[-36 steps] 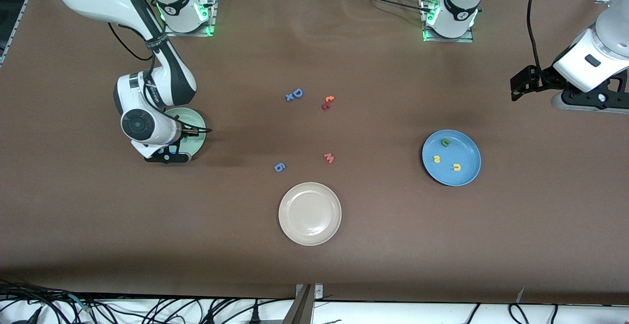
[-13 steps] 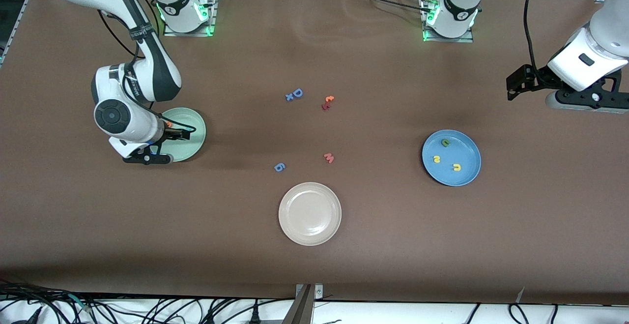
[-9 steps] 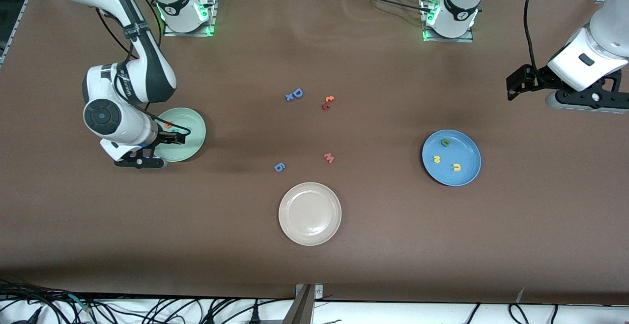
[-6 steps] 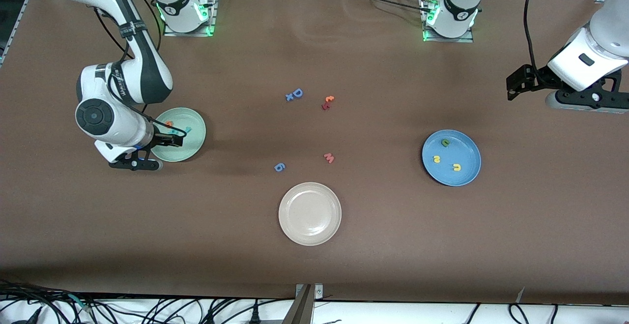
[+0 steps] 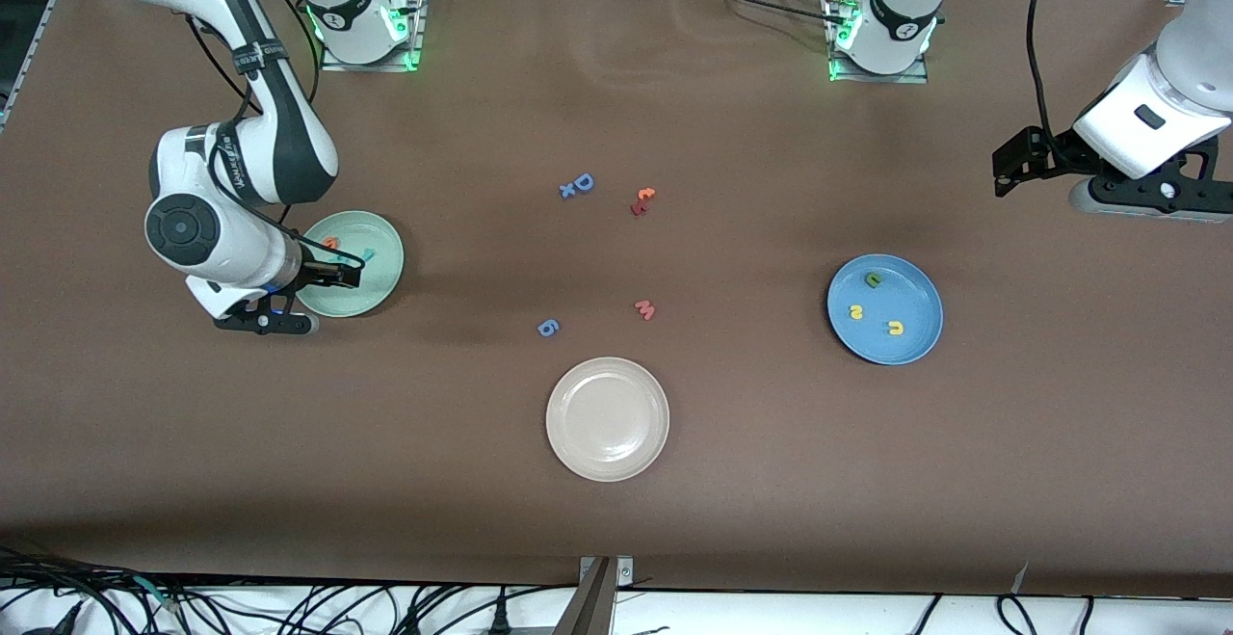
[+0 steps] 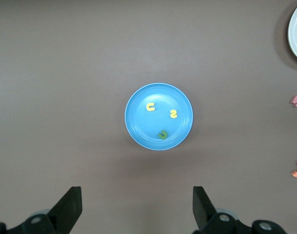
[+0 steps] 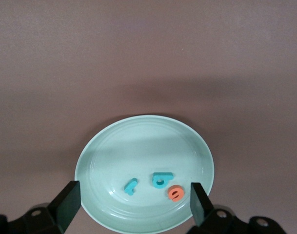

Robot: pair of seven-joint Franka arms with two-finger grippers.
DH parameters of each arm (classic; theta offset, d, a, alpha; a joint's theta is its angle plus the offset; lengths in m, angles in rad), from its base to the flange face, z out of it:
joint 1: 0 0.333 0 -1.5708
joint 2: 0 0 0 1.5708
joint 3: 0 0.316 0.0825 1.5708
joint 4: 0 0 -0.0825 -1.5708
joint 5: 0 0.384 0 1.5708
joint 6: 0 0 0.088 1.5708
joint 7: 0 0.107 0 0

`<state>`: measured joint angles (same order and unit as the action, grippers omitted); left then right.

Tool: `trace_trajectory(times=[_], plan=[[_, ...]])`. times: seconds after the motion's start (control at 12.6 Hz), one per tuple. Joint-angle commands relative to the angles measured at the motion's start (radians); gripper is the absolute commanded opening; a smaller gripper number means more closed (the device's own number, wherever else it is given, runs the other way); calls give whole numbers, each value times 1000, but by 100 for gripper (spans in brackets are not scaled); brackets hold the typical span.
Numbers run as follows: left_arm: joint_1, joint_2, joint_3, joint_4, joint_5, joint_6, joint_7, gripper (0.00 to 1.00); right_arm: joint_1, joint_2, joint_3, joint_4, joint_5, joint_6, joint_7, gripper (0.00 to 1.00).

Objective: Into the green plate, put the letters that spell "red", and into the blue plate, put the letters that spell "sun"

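Front view, scanning from right arm's end: right gripper [image 5: 289,312] hanging over bench at edge of green plate [image 5: 378,283], fingers spread, empty. Plate holding orange "e" [image 7: 177,194], teal "d" [image 7: 162,180], teal "r" [image 7: 130,186], so "red" looking complete. Mid-bench: leftover letters and cream plate [image 5: 607,418] sitting unused. Blue plate [image 5: 915,341] carrying yellow "s" [image 5: 855,311], yellow arch [image 5: 896,329], green arch [image 5: 873,279]. Left gripper [image 5: 1007,172] waiting over bench at left arm's end, spread, empty.

I read foam letters only: a blue "D" [image 5: 583,181] and pink "w" [image 5: 645,309] on the table [image 5: 732,481]. The print on my right arm [image 5: 252,57] is too small to read.
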<state>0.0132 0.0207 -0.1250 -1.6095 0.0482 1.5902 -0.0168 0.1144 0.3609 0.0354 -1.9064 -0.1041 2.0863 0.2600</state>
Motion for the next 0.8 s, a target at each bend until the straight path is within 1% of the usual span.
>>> trace_trajectory(times=[0.0,0.32,0.72], plan=[[1,8,4,25,-31,-3,6,100,-2,-13,-2,7,21,-22,-19,99],[1,7,2,25,-33,-3,6,100,-2,-39,-3,7,21,-35,-16,99],[2,7,2,25,-31,-3,8,100,-2,-43,-6,13,23,-35,-21,99]])
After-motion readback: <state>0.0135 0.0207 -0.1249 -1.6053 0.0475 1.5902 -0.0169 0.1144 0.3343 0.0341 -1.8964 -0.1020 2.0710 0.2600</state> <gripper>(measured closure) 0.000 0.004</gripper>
